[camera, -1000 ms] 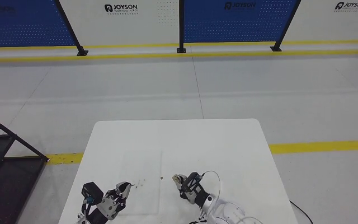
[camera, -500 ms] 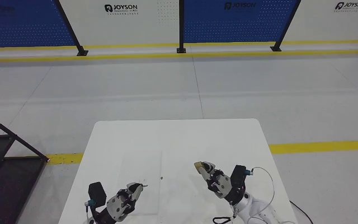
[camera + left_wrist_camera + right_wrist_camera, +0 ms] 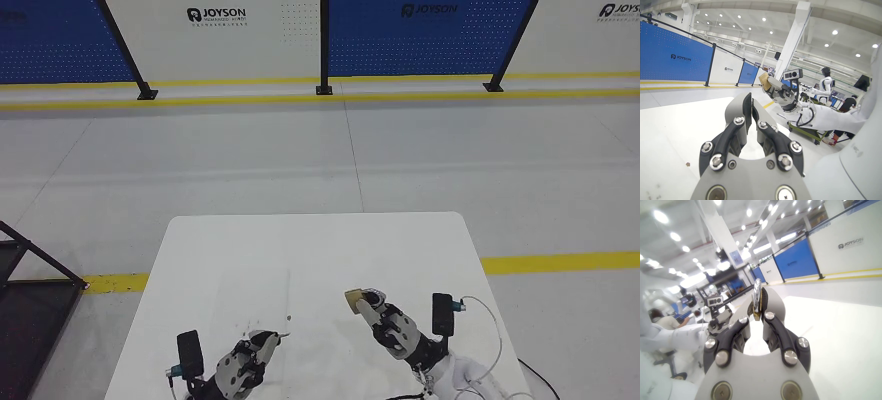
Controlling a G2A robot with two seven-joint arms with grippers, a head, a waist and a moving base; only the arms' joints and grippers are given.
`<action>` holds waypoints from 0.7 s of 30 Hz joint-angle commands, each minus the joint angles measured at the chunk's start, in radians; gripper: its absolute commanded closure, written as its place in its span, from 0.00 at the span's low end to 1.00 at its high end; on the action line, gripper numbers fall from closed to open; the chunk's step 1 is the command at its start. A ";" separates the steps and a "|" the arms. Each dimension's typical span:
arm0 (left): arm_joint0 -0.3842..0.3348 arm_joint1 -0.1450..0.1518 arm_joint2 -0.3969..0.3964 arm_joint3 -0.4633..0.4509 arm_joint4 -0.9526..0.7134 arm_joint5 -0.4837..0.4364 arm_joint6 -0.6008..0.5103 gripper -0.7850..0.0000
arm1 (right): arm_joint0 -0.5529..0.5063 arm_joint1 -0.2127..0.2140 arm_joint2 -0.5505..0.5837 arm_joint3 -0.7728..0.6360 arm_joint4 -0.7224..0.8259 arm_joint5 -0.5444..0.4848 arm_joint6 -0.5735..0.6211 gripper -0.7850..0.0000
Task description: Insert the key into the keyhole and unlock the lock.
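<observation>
Top view first: I see both arms low over the near end of the white table (image 3: pixel 300 240). The left gripper (image 3: pixel 272 340) is clenched, and a thin sliver sticks out past its tips, which I take for the key (image 3: pixel 284 336). The right gripper (image 3: pixel 362 300) is clamped on the brass lock (image 3: pixel 353 296), held up off the table. The lock lies to the right of the key and a little farther out from the robot, with open table between them. The two tips angle toward each other across that gap. I judge that the left arm has to travel and the right arm only has to hold steady.

Left wrist view: the left gripper (image 3: pixel 752 106) has its black pads pressed together. I cannot make out the key between them from here. Beyond the tips and off to one side, the lock (image 3: pixel 764 81) sits tilted in the other arm's grasp, its brass body jutting out sideways from the fingers. The key's line is not yet aimed at it.

Right wrist view: the right gripper (image 3: pixel 758 306) grips the lock (image 3: pixel 756 313) edge-on, with the silver shackle (image 3: pixel 756 289) standing out past the pads. I cannot tell which way the keyhole face points. That matters most, because the key's long axis must line up with the keyhole before I push in.
</observation>
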 commanded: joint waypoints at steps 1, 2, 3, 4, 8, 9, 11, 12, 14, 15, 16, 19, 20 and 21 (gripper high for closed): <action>-0.009 0.000 0.011 -0.006 -0.033 0.008 -0.037 1.00 | 0.010 0.004 0.003 0.004 0.056 -0.011 0.067 1.00; -0.009 0.000 0.011 -0.006 -0.033 0.008 -0.037 1.00 | 0.014 0.007 0.010 0.001 0.057 -0.003 0.093 1.00; -0.009 0.000 0.011 -0.006 -0.033 0.008 -0.037 1.00 | 0.014 0.007 0.010 0.001 0.057 -0.003 0.093 1.00; -0.009 0.000 0.011 -0.006 -0.033 0.008 -0.037 1.00 | 0.014 0.007 0.010 0.001 0.057 -0.003 0.093 1.00; -0.009 0.000 0.011 -0.006 -0.033 0.008 -0.037 1.00 | 0.014 0.007 0.010 0.001 0.057 -0.003 0.093 1.00; -0.009 0.000 0.011 -0.006 -0.033 0.008 -0.037 1.00 | 0.014 0.007 0.010 0.001 0.057 -0.003 0.093 1.00; -0.009 0.000 0.011 -0.006 -0.033 0.008 -0.037 1.00 | 0.014 0.007 0.010 0.001 0.057 -0.003 0.093 1.00; -0.009 0.000 0.011 -0.006 -0.033 0.008 -0.037 1.00 | 0.014 0.007 0.010 0.001 0.057 -0.003 0.093 1.00; -0.009 0.000 0.011 -0.006 -0.033 0.008 -0.037 1.00 | 0.014 0.007 0.010 0.001 0.057 -0.003 0.093 1.00; -0.009 0.000 0.011 -0.006 -0.033 0.008 -0.037 1.00 | 0.014 0.007 0.010 0.001 0.057 -0.003 0.093 1.00; -0.009 0.000 0.011 -0.006 -0.033 0.008 -0.037 1.00 | 0.014 0.007 0.010 0.001 0.057 -0.003 0.093 1.00; -0.020 -0.001 0.019 -0.002 -0.022 0.035 -0.073 1.00 | 0.018 0.006 0.007 0.000 0.053 0.018 0.098 1.00; -0.028 -0.003 0.035 -0.004 -0.035 0.037 -0.077 1.00 | 0.022 0.004 -0.005 -0.002 0.052 0.032 0.105 1.00; -0.037 -0.005 0.051 0.001 -0.051 0.040 -0.071 1.00 | 0.027 0.002 -0.019 -0.003 0.054 0.038 0.106 1.00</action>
